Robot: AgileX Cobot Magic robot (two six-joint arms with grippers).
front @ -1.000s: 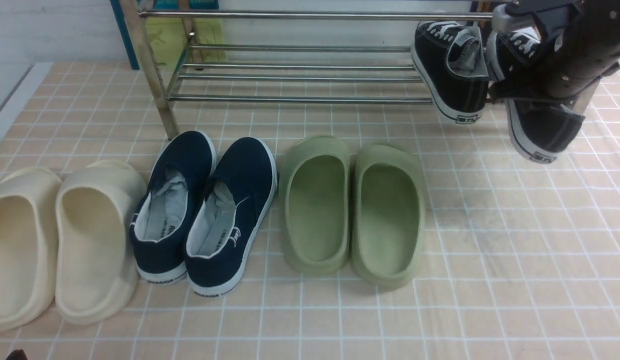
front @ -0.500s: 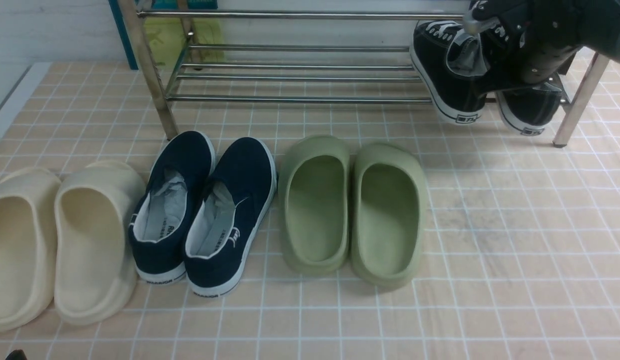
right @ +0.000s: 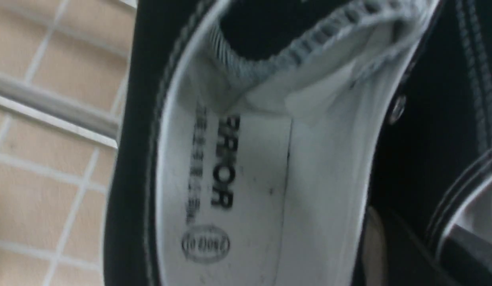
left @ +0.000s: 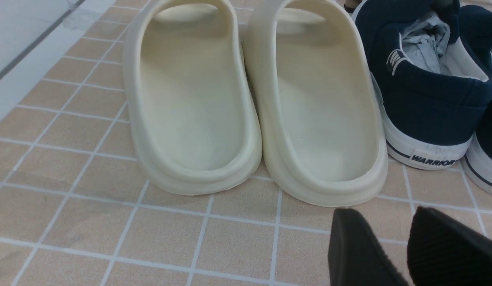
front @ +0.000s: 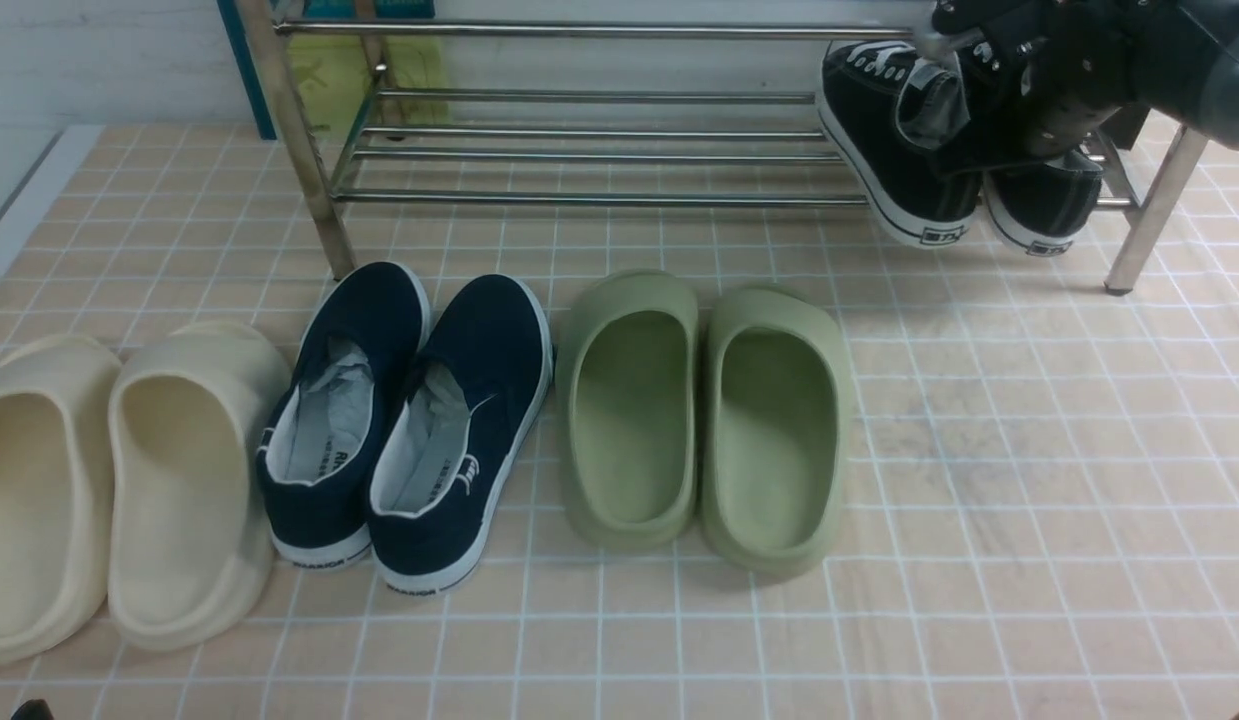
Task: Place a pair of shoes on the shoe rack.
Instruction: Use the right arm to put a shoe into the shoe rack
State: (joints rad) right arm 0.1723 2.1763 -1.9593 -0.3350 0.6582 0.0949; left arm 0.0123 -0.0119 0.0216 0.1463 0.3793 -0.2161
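We found the pair of shoes (front: 909, 150) at the right end of the shoe rack (front: 599, 197), over its lower shelf, toes pointing to the back and heels sticking out past the front bar. A second earlier the right sneaker had hung farther forward and to the right. The right sneaker (front: 1041, 205) had dangled low in front of the rack's right front leg (front: 1154, 210) and hidden it. By now the right sneaker had gone back and inward, that leg stood in plain sight, and the right sneaker's heel sat nearly level with that of the left sneaker (front: 879, 130). Over the last half second the shift was small, only a little deeper.

The right gripper (front: 1009, 130) reached in between the two heels from the upper right. We could not tell whether it was clamped on the collars or had let go. The front view hid its fingers behind the shoes, and the right wrist view gave only a blurred white insole with printed lettering and a rack bar beyond it. Nor could we tell whether the soles rested fully on the bars.

The left gripper (left: 384, 216) hung released over the tiled floor (left: 150, 238), fingers apart with nothing between them, near the heels of the cream slippers (left: 194, 119). These, the navy slip-ons (front: 409, 400) and the green slippers (front: 704, 420) lay in a row in front of the rack, just where they had been a second before.
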